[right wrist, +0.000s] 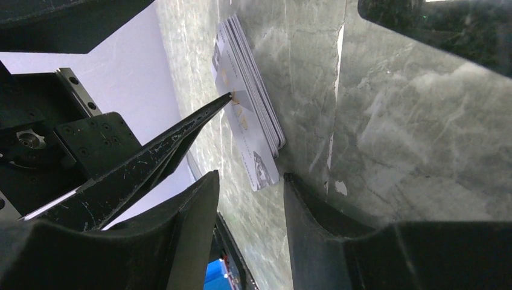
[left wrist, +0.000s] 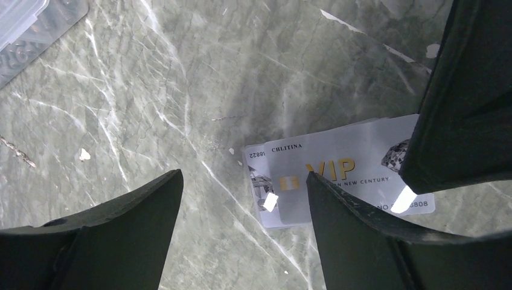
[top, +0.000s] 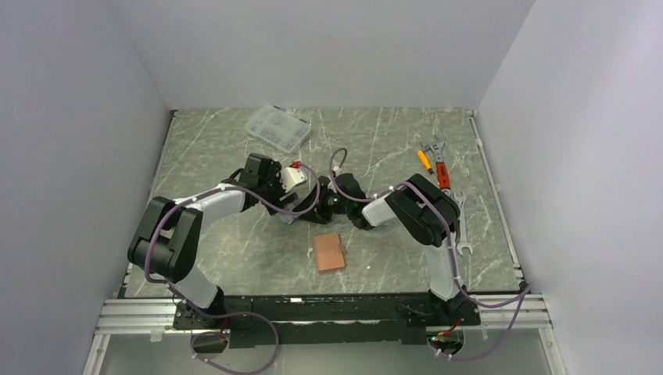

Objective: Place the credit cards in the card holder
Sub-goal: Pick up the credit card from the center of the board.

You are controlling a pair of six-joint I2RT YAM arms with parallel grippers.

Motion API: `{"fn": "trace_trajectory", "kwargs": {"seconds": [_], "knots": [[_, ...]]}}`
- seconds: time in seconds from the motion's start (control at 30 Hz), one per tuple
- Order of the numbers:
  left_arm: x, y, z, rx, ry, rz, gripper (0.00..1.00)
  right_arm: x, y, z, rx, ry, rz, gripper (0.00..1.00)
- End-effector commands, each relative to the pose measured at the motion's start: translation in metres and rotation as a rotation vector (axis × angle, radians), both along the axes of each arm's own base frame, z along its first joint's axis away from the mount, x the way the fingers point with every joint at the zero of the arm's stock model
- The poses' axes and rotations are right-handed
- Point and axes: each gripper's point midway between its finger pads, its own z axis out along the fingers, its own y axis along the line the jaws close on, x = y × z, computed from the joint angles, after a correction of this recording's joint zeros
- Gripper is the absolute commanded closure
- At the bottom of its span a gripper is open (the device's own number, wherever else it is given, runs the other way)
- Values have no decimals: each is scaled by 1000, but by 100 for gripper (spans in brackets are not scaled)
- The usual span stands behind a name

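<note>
Wide-open, empty left pincer [left wrist: 243, 181] is pinning the stacked credit cards [left wrist: 338, 151] to the worktop [top: 258, 242] with one fingertip [right wrist: 226, 99] while the half-open right pincer [right wrist: 250, 178] is bracketing their end, gripping nothing yet; it is standing still and closing on them, card holder [top: 329, 251] lying well apart.
</note>
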Motion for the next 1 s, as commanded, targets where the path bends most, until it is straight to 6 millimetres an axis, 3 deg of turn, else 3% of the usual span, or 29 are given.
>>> {"fn": "trace_trajectory", "kwargs": {"seconds": [0.0,0.37,0.57,0.8,0.97], "knots": [[-15,-5,-3,-11,36,-21,19,-2,-1,-7,33,30,-8,54],[-46,-23,-1,-76,124,-70,21,-2,-6,-13,6,35,-20,58],[-59,-31,7,-126,185,-94,20,2,-5,-20,-5,47,-37,73],[-49,-25,53,-219,162,-63,17,-2,-12,-21,-4,52,-52,99],[-29,-9,70,-248,141,-2,17,-10,-20,-14,21,49,-47,100]]}}
